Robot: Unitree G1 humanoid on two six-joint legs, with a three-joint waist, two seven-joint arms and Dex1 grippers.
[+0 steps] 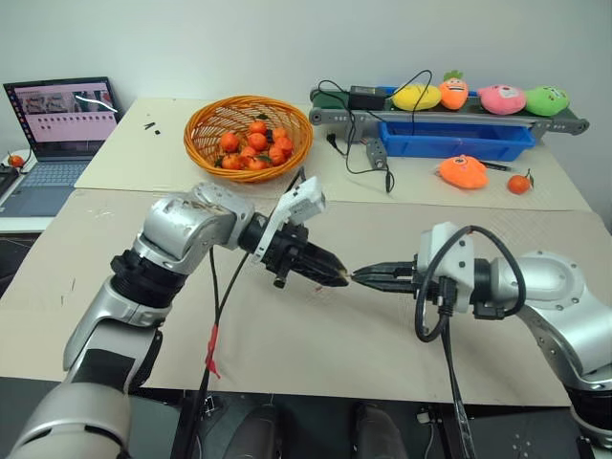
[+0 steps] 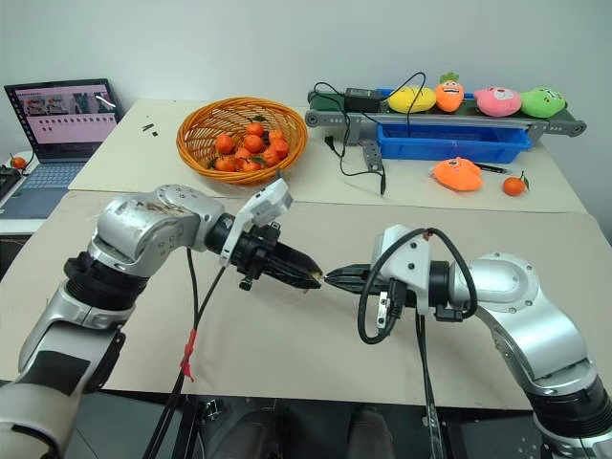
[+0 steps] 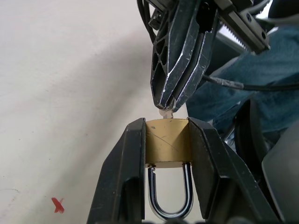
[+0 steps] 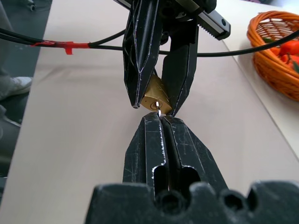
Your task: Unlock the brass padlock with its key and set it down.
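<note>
**Desk:** What's the room giving you?

**Me:** A pale wall behind a tan table [image 1: 316,335], which I'll use as my landmark. At the table's far right edge sits a conveyor [image 1: 449,117] carrying four plush toys, with a blue bin [image 1: 454,141] just in front of it. On the far left, off the table's corner, I see an open laptop [image 1: 59,134]. Toward the far middle of the table stands an orange wicker basket [image 1: 248,137] of small oranges. An orange plush [image 1: 463,171] and a single orange [image 1: 518,184] lie on the table near the bin.

**Desk:** And the arms?

**Me:** Both hover above the table's near middle, tips meeting. My left gripper [image 1: 333,270] is clamped on the brass padlock [image 3: 167,142], one finger on each side of the body, silver shackle [image 3: 169,193] pointing back toward the wrist. My right gripper [image 1: 368,276] is pinched fully closed on the key [image 4: 159,109], a thin silvery sliver.

**Desk:** Where is the key against the lock?

**Me:** Its tip touches the padlock's keyhole face. I cannot tell how deep it sits. The padlock is up off the table, held in the air.
</note>
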